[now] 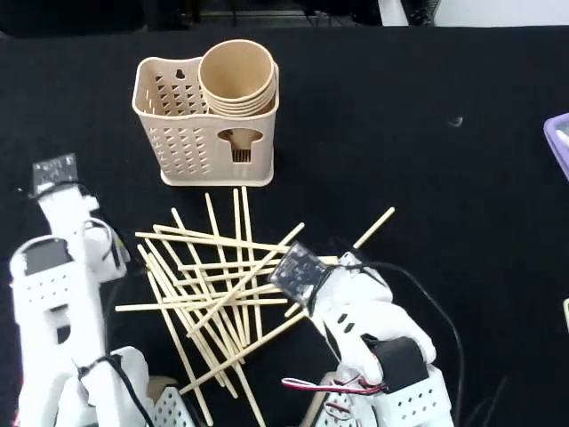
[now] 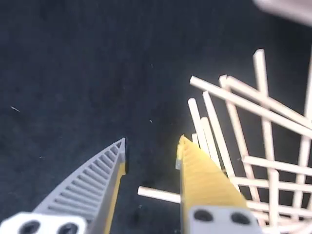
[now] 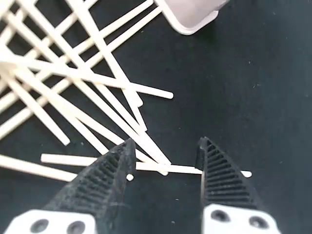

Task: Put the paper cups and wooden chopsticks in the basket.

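**Crossed sticks, two open grippers**

The cups (image 1: 236, 76) sit stacked in the basket (image 1: 182, 147). The chopsticks (image 1: 213, 285) lie crossed in a heap on the table (image 1: 427, 160) near it. The right gripper (image 3: 165, 141) hangs open above the heap's edge. The left gripper (image 2: 151, 140) gapes at the heap's edge (a stick end lies just below it). Likely trouble: a thin stick lying flat slips out of the jaws, or a pinch drags its crossed neighbours and scatters them.

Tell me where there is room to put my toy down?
The black table lies bare between the beige plastic basket and the purple container, and left of the basket. The pile of wooden chopsticks in front of the basket is crowded.
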`<state>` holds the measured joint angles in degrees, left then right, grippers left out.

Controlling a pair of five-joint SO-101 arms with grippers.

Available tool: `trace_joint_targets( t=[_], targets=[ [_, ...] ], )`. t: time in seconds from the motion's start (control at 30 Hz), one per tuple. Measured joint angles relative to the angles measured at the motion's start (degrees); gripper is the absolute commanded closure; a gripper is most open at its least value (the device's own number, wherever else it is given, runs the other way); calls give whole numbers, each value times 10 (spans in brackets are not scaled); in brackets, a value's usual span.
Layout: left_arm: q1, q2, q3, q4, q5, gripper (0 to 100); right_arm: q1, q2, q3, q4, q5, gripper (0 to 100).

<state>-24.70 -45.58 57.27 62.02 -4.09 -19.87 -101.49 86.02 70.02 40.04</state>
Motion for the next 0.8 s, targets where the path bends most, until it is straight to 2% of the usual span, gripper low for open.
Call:
trace_joint_targets(
  t=[0.2,0.37,0.53,0.67,0.8],
  targets=[
    [13,-4,68,-67,70,819,-2,106,-17,-24,36,784],
    [13,-4,131,-153,79,822,-54,231,-113,-39,5,784],
    [10,-4,140,-171,79,823,-165,367,-177,-112,-57,784],
    [-33,-4,140,-172,79,823,-189,484,-182,-209,-62,784],
    [-60,-4,140,-172,80,823,-192,613,-208,-256,-26,784]
  ],
)
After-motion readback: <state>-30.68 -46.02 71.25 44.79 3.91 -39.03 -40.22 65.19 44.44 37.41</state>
